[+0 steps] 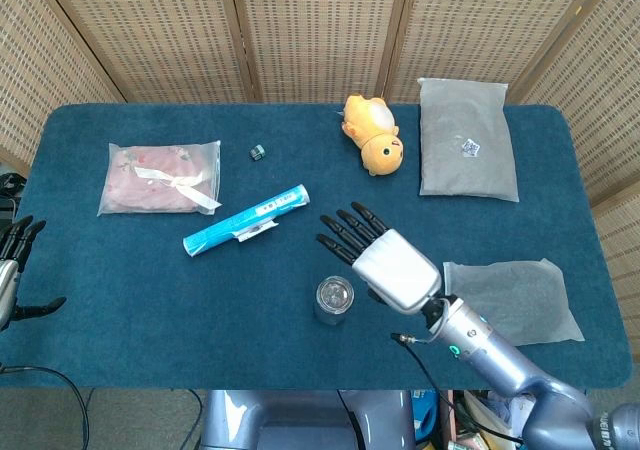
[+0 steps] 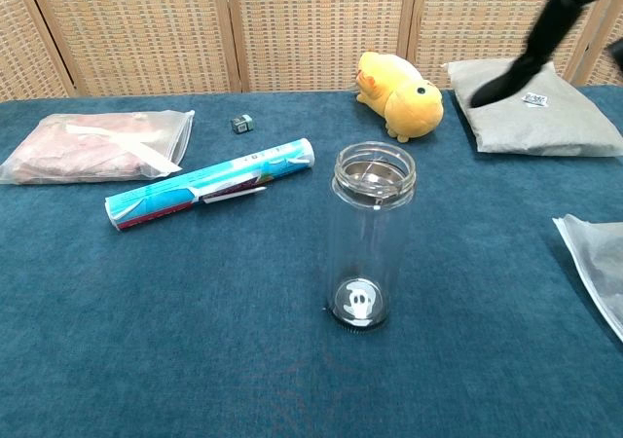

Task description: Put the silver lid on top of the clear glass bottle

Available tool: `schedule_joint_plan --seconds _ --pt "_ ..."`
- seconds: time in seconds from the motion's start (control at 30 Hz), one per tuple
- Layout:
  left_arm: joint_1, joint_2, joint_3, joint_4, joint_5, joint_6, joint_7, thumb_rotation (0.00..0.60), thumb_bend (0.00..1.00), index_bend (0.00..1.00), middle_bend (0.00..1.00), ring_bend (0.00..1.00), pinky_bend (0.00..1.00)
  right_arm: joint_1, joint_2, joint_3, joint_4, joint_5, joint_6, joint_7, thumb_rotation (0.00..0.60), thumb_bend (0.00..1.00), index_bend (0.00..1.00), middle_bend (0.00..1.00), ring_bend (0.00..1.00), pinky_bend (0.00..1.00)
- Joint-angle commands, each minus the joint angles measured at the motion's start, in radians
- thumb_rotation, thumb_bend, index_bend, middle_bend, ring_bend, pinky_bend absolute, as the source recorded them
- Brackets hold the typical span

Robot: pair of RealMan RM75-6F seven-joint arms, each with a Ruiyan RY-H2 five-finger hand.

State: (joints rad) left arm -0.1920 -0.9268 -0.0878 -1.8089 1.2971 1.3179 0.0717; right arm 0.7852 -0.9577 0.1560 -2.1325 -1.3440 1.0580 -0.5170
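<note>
The clear glass bottle [image 2: 370, 238] stands upright near the table's front edge, also seen from above as bottle [image 1: 334, 298]. The silver lid [image 2: 374, 173] sits in its mouth, free of any hand. My right hand [image 1: 383, 256] hovers up and to the right of the bottle, fingers spread and holding nothing; in the chest view only one dark finger [image 2: 526, 58] of it shows at the top right. My left hand [image 1: 15, 270] hangs off the table's left edge, fingers apart and empty.
A blue-and-white tube [image 1: 246, 220] lies left of the bottle. A pink packet [image 1: 158, 176] is at far left, a small dark box to the right of it. A yellow plush toy [image 1: 374, 133] and grey bag [image 1: 465, 138] lie at the back, a second grey bag [image 1: 512, 301] at right.
</note>
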Motion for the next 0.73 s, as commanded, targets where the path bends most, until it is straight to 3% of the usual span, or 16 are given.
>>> schedule_joint_plan --seconds 0.03,0.1,0.23,0.37,0.73 --pt "0.004 0.003 0.002 -0.004 0.006 0.006 -0.001 0.600 0.00 0.00 0.00 0.00 0.00 -0.095 0.060 -0.042 0.014 -0.078 0.094 0.076 0.600 0.14 0.05 0.00 0.00 0.00" --pt "0.008 0.005 0.006 -0.010 0.013 0.014 0.005 0.600 0.00 0.00 0.00 0.00 0.00 -0.158 0.089 -0.072 0.040 -0.111 0.157 0.096 0.600 0.02 0.00 0.00 0.00 0.00" --pt "0.017 0.005 0.016 -0.023 0.022 0.022 0.019 0.600 0.00 0.00 0.00 0.00 0.00 -0.274 0.095 -0.125 0.090 -0.133 0.271 0.115 0.600 0.00 0.00 0.00 0.00 0.00" --pt "0.031 -0.003 0.025 -0.026 0.063 0.058 0.017 0.600 0.00 0.00 0.00 0.00 0.00 -0.391 0.028 -0.174 0.191 -0.136 0.376 0.167 0.600 0.00 0.00 0.00 0.00 0.00" --pt "0.056 -0.037 0.043 0.019 0.142 0.113 -0.015 0.600 0.00 0.00 0.00 0.00 0.00 -0.546 -0.188 -0.184 0.443 -0.150 0.534 0.313 0.600 0.00 0.00 0.00 0.00 0.00"
